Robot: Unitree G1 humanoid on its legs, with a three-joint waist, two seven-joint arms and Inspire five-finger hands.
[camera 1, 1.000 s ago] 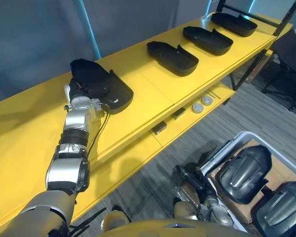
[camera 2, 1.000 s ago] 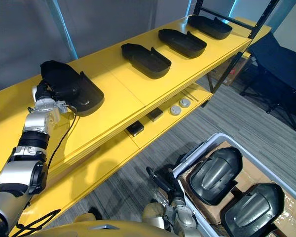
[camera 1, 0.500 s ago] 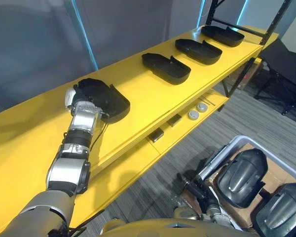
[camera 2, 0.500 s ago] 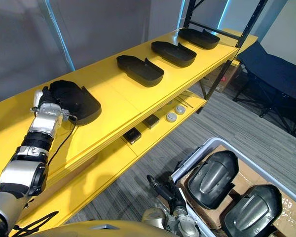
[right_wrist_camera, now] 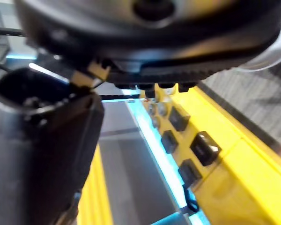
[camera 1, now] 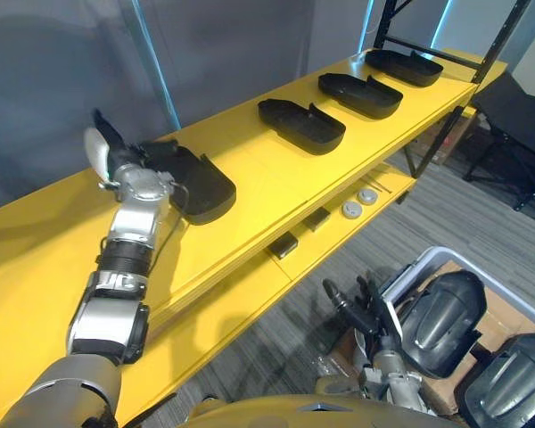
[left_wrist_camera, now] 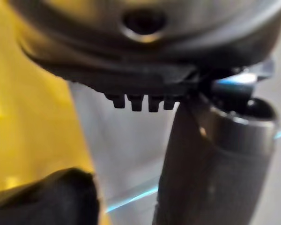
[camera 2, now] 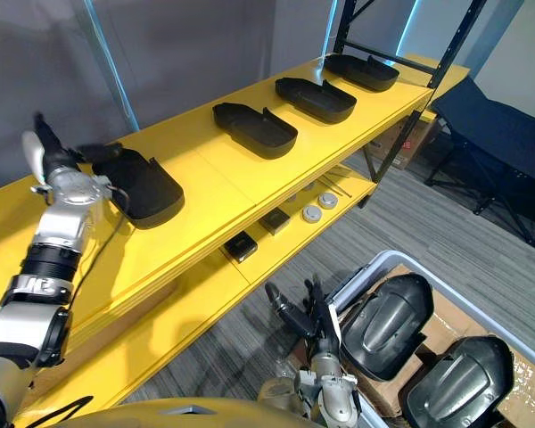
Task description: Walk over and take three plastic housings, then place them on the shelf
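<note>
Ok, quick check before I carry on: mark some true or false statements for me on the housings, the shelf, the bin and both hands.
1. Four housings lie on the top shelf. True.
2. The left hand grips the nearest housing. False: its fingers are straight and curl round nothing; the hand is at that housing's end.
3. The bin on the floor shows two housings inside. True.
4. The right hand carries a housing. False: it is open and holds nothing, low down beside the bin.
5. The lower shelf is bare. False: two round discs and two small dark boxes lie on it.
</note>
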